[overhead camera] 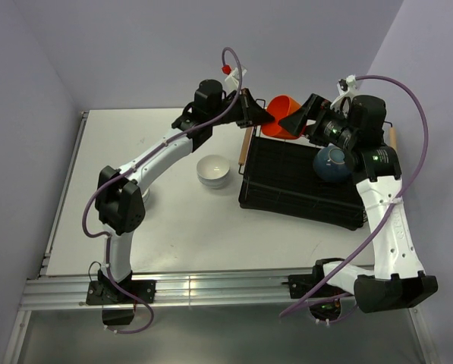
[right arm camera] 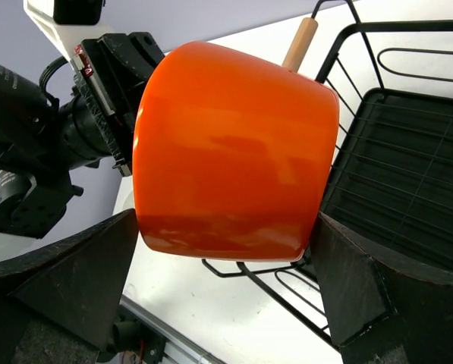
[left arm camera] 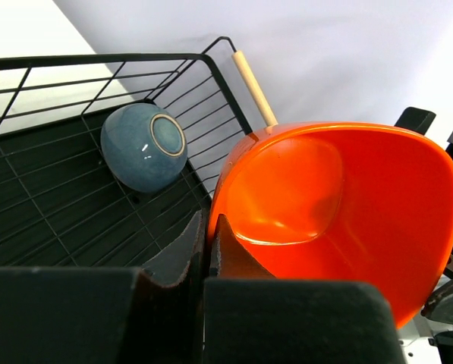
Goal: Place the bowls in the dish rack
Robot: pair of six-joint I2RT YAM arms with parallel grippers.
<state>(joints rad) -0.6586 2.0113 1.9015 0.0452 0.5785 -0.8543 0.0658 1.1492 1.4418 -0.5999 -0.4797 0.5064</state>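
Observation:
My left gripper [left arm camera: 207, 227] is shut on the rim of the orange bowl [left arm camera: 340, 212] and holds it tilted in the air over the far left end of the black dish rack [left arm camera: 59, 197]. My right gripper [right arm camera: 226, 280] is open, with one finger on each side of the orange bowl [right arm camera: 234, 152], not closed on it. The top view shows both grippers, left [overhead camera: 260, 114] and right [overhead camera: 298, 121], meeting at the orange bowl [overhead camera: 283, 114]. The dark blue bowl [overhead camera: 332, 163] lies on its side in the rack [overhead camera: 302, 189]; it also shows in the left wrist view [left arm camera: 143, 145].
White bowls [overhead camera: 213, 171] sit nested on the table just left of the rack. The rack's wooden handle [left arm camera: 254, 87] runs along its end beside the orange bowl, and shows in the right wrist view [right arm camera: 300, 42]. The left arm's wrist [right arm camera: 108, 83] is close behind the bowl.

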